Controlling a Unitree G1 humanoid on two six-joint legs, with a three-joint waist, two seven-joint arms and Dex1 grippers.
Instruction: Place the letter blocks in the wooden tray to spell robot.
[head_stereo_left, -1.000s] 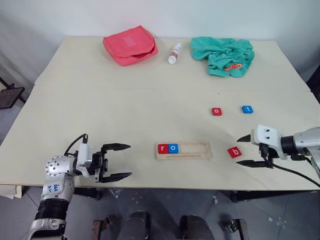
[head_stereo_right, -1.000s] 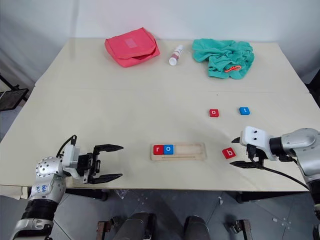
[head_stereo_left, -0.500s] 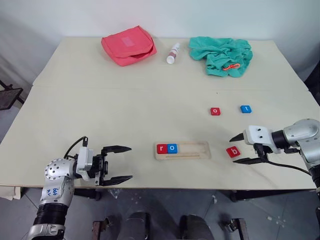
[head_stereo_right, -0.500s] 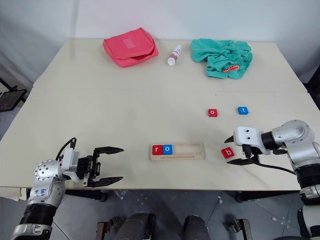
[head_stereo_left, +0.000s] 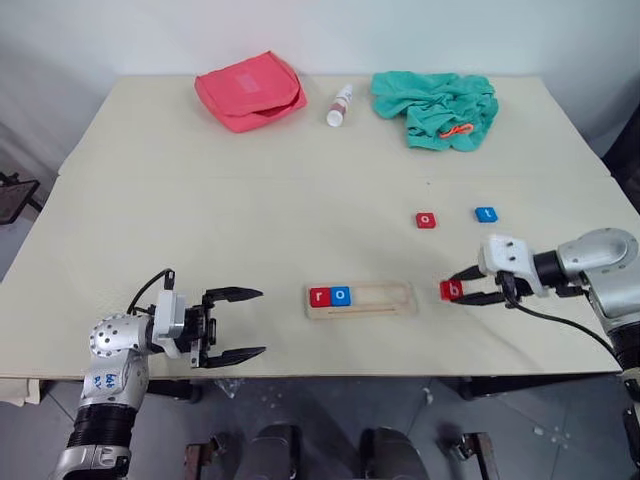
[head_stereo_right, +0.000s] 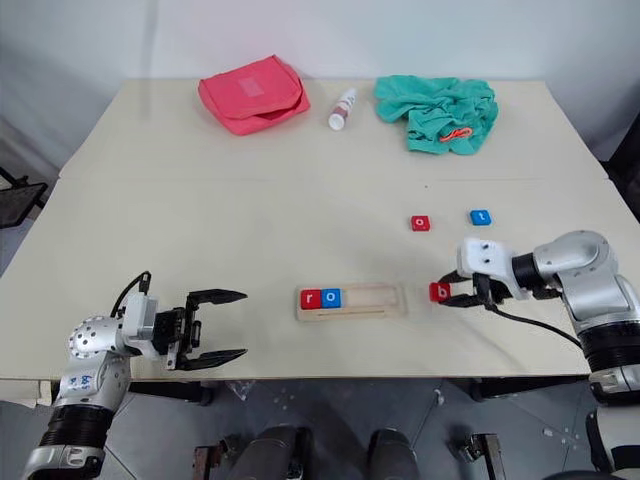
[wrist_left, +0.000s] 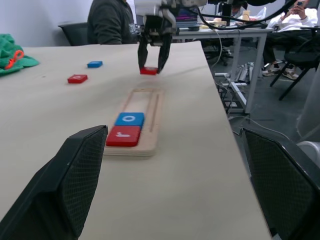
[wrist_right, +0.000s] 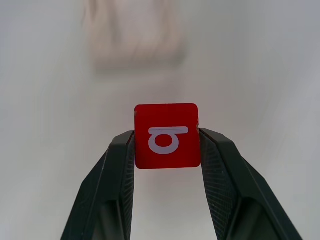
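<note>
The wooden tray (head_stereo_left: 385, 297) lies near the table's front edge, with a red r block (head_stereo_left: 319, 296) and a blue o block (head_stereo_left: 341, 295) in its left end. My right gripper (head_stereo_left: 458, 286) is shut on the red b block (wrist_right: 167, 135), holding it by two opposite sides just right of the tray's right end, low over the table. A red o block (head_stereo_left: 426, 220) and a blue t block (head_stereo_left: 486, 214) lie flat further back on the right. My left gripper (head_stereo_left: 248, 323) hovers open and empty at the front left, pointing toward the tray.
A pink pouch (head_stereo_left: 250, 90), a small white bottle (head_stereo_left: 338, 104) and a crumpled teal cloth (head_stereo_left: 435, 108) lie along the table's far edge. In the left wrist view a seated person (wrist_left: 111, 22) shows beyond the table.
My right gripper has closed on the red b block and carried it left, close to the tray's right end. The left gripper has stayed where it was.
</note>
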